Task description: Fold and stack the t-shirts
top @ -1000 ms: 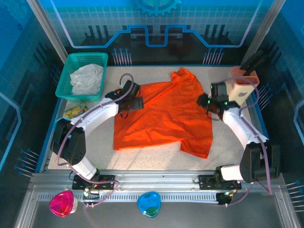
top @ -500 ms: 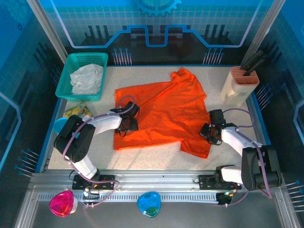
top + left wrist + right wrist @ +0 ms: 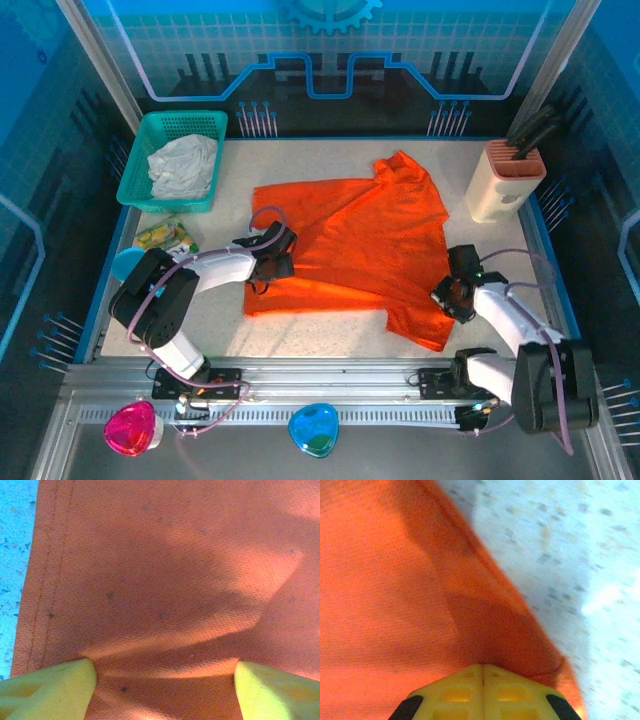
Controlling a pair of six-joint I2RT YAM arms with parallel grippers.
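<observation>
The orange t-shirt (image 3: 350, 240) lay spread flat in the middle of the table (image 3: 320, 160), its round neck towards the far right and its stitched hem (image 3: 45, 580) down the left side, so its long axis ran across the table from one arm to the other. The left gripper (image 3: 275, 262) sat low on the left edge, just inside that hem. Its yellow fingers (image 3: 50, 690) stood well apart and pressed onto the cloth, a shallow ridge of fabric between them and nothing yet pinched. The right gripper (image 3: 455, 292) was at the opposite edge, near the front right corner. From its own camera the two fingers met flat together, and the cloth rose in a little tent to their tips (I took that for a firm hold on the edge).

So the shirt lay inward from both, each arm nearest its own side, and I judged any fold would have to carry one edge across towards the other. The whitish-grey t-shirt (image 3: 183, 166) sat crumpled in the teal basket (image 3: 185, 117) at the far left, well apart from both.
</observation>
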